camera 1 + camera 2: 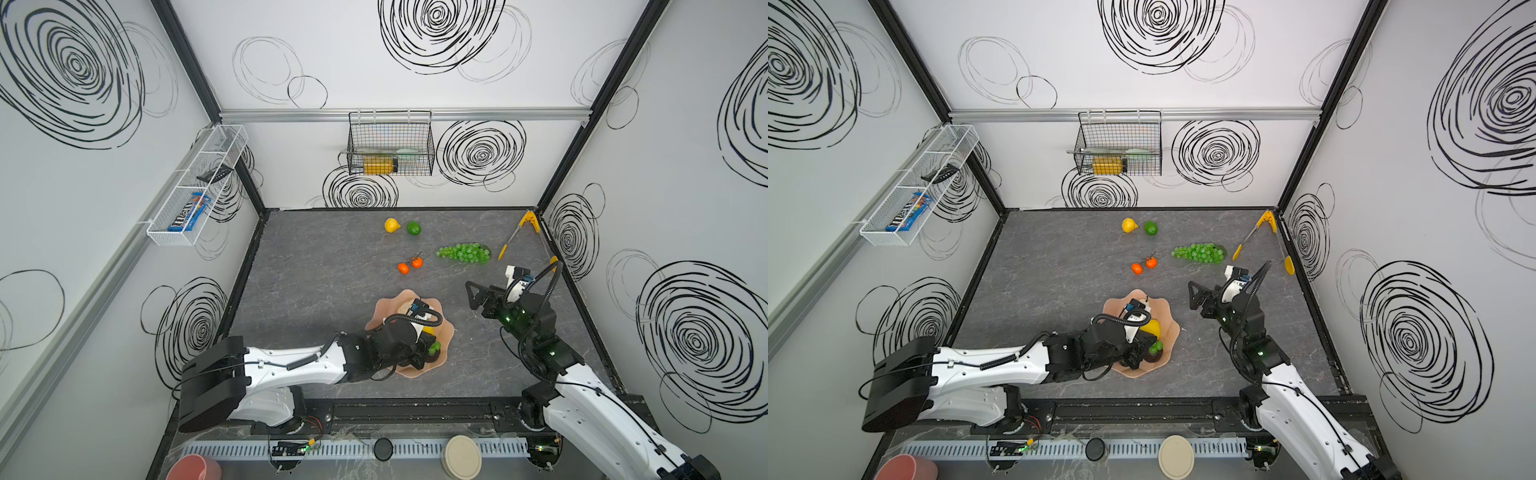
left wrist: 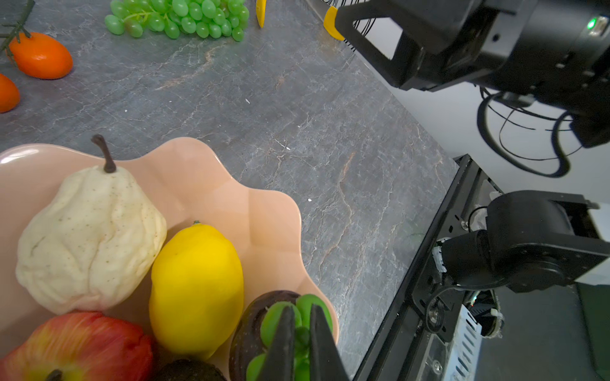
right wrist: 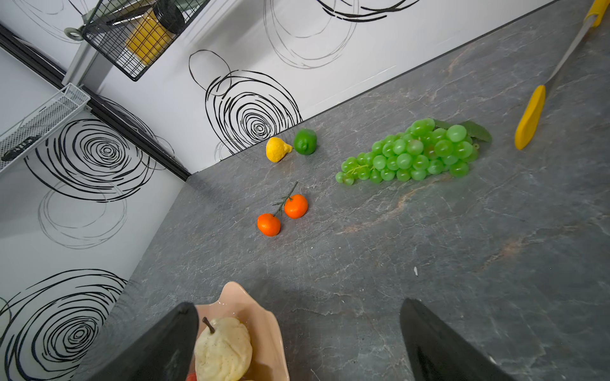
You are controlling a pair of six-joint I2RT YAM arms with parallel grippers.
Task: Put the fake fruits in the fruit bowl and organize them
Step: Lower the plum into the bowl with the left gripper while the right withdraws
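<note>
Fruit bowl [image 2: 211, 184] w/ pear [image 2: 89, 237]; "m&m's" pack [image 1: 189, 212] in rack [image 1: 183, 239].

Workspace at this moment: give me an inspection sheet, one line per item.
Surface: grey stone-look table, few pale specks.
Job's things: bowl holds pear, lemon, apple, dark rough fruit, mangosteen; grapes, oranges, lime, second lemon lie outside.
Clutter: tongs.
Grippers: left gripper jaws shut on green fruit piece; right gripper open, empty.
Cables: looped over both wrists.
Surroundings: wall baskets hold items.
</note>
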